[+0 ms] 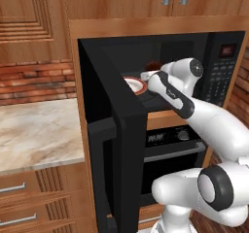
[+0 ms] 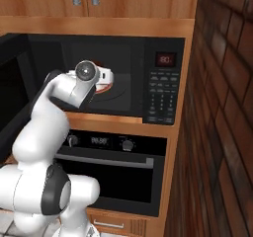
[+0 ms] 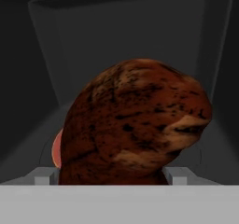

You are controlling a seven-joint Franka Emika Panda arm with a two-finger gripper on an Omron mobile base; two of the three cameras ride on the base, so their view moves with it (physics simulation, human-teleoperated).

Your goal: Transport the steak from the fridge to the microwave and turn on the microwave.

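Note:
The microwave [image 2: 163, 90] stands with its black door [image 1: 116, 130] swung wide open to the left. My arm reaches into its dark cavity. My gripper [image 3: 109, 176] is shut on the steak [image 3: 135, 120], a dark reddish-brown chunk with a tan end, which sits wide between the two fingertips. From the left base view the steak [image 1: 154, 64] shows just above my hand [image 1: 145, 75]. Beneath it lies a white plate with a red rim [image 1: 136, 85], and a sliver of that plate [image 3: 56, 148] peeks out left of the meat. The fridge is out of view.
The button panel with a red display [image 2: 165, 59] is on the microwave's right side. A black oven [image 2: 108, 167] with knobs and a bar handle sits below. A marble counter [image 1: 34, 130] lies left, a brick wall [image 2: 222, 107] close on the right.

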